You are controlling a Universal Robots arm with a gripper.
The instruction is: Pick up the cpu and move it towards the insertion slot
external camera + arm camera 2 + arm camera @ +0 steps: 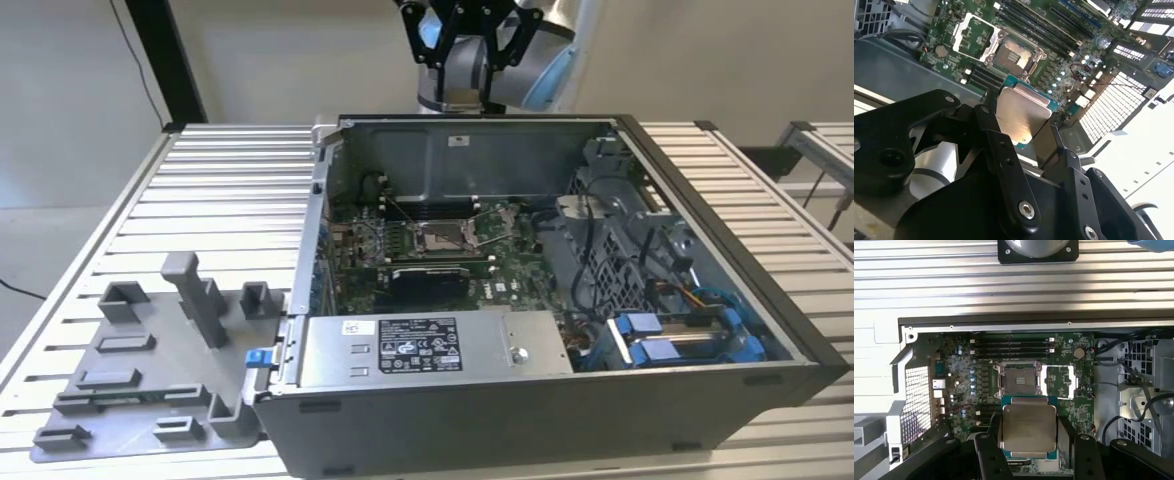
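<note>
Tool [1029, 440] grips cpu [1029, 427] above case [747, 290] holding insertion slot [1019, 380].

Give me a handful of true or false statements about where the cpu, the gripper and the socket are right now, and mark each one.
1. The gripper holds the cpu between its fingers. True.
2. The cpu is already seated in the insertion slot. False: in both wrist views it is held clear of the slot, which is open and unfilled.
3. The insertion slot sits on a green circuit board inside an open computer case. True.
4. The cpu lies on the grey plastic tray. False: it is in the gripper; the tray sits outside the case, toward the exterior view's left.
</note>
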